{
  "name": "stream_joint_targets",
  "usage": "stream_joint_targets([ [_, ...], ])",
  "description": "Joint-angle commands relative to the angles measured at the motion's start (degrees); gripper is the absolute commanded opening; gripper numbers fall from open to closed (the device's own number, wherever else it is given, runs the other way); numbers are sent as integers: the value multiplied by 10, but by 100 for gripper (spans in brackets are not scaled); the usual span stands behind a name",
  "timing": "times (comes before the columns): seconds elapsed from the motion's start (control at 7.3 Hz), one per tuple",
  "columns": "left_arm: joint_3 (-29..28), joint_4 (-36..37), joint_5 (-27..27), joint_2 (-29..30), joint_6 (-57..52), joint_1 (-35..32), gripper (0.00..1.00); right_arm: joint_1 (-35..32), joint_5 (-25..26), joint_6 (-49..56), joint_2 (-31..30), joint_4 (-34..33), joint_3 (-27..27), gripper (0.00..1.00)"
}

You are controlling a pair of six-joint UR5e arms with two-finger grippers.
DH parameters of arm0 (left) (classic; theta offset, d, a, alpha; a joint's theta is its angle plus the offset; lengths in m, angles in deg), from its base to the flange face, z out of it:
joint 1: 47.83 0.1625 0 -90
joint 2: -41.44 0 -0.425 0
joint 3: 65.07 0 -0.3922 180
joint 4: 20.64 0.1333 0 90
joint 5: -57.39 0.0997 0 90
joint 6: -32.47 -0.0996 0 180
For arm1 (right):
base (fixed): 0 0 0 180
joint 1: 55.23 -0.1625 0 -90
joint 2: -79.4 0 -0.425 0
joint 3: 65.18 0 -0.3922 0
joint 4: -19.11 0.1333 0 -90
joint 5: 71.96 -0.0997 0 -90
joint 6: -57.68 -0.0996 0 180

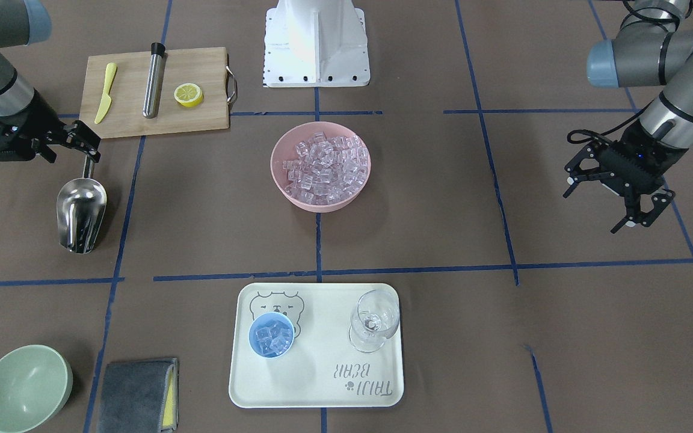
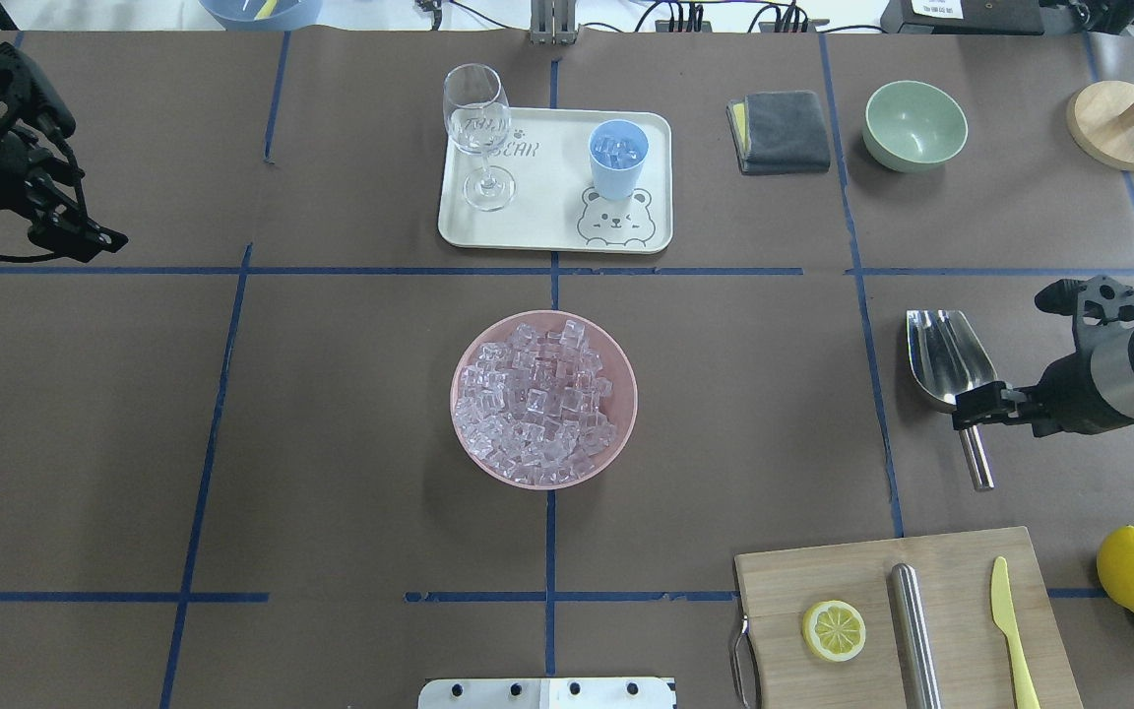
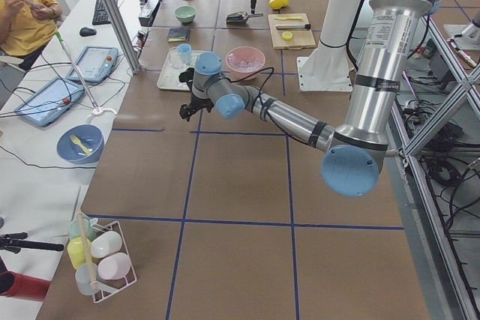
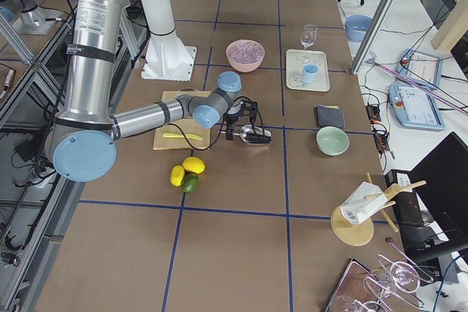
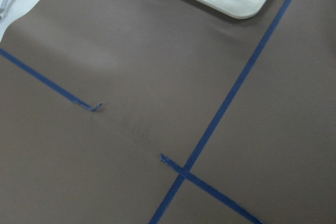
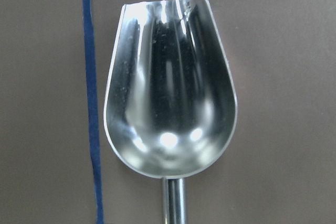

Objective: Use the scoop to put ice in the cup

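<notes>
The steel scoop (image 1: 80, 213) lies empty on the table at my right side, also in the overhead view (image 2: 946, 359) and filling the right wrist view (image 6: 168, 108). My right gripper (image 1: 89, 150) sits over its rod handle, open and not yet holding it (image 2: 969, 409). The light-blue cup (image 1: 271, 335) stands on the cream tray (image 1: 322, 385) and holds a few ice cubes (image 2: 618, 150). More ice (image 1: 322, 165) fills the pink bowl (image 1: 274, 159) at the table's middle. My left gripper (image 1: 593, 210) is open and empty, far off at my left.
A wine glass (image 1: 373, 322) stands on the tray beside the cup. A cutting board (image 1: 136, 120) with a knife, steel cylinder and lemon half is near the scoop. A green bowl (image 1: 24, 388), a grey cloth (image 1: 136, 394) and whole lemons (image 2: 1133, 571) lie nearby.
</notes>
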Motion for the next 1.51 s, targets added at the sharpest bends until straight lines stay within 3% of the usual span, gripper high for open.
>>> stream_joint_targets([
  [0.0, 0, 75, -1, -31, 0, -58, 100, -93, -50, 88, -6, -15, -15, 100],
  [0.27, -7, 77, -4, -90, -1, -139, 100, -178, -51, 258, 5, -119, -28, 100],
  [0.55, -56, 77, -122, -126, -1, -199, 100, -255, -66, 377, 20, -193, -45, 100],
  [0.82, -89, 77, -131, -141, -1, -248, 100, -318, -110, 446, 36, -197, -105, 100],
  [1.1, -126, 78, -133, -137, 2, -247, 100, -337, -117, 457, 24, -199, -111, 100],
  [1.37, -116, 122, -143, -132, 2, -259, 100, -356, -123, 457, 16, -201, -105, 100],
])
